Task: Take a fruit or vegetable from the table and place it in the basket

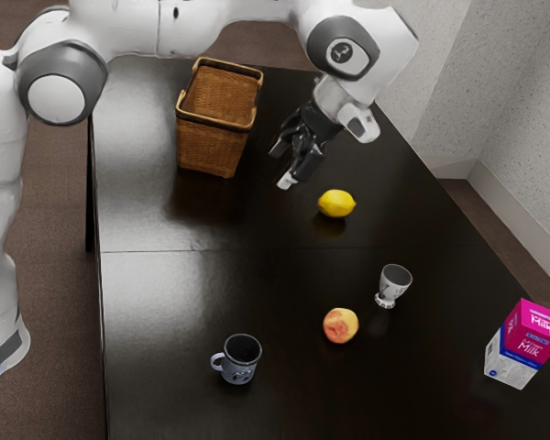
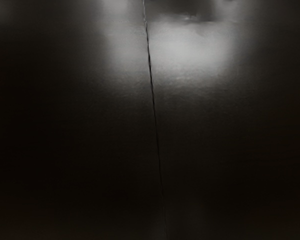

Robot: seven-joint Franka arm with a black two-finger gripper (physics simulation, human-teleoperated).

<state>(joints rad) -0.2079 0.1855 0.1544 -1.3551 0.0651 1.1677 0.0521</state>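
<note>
In the exterior view the pincer (image 1: 282, 166) is hanging over the surface (image 1: 156, 302) in the upper middle of the frame, its two fingers standing well apart and gripping nothing. The lemon (image 1: 336, 203) is lying on the surface just beyond the fingertips, toward the exterior view's right and a little lower in the frame; its long axis is running roughly across the frame. The peach (image 1: 340, 325) is sitting much farther down the frame, near the cup (image 1: 394, 283), so the lemon is looking like the nearer and likelier pick. In the wrist view a seam (image 2: 152, 100) is crossing the dark surface under the hand, so the pincer is probably needing to shift toward the exterior view's right before lowering, and to be closing across the lemon's short width. The basket (image 1: 214, 147) is standing on the opposite side of the pincer, upper left of the frame, apparently waiting to be filled
</note>
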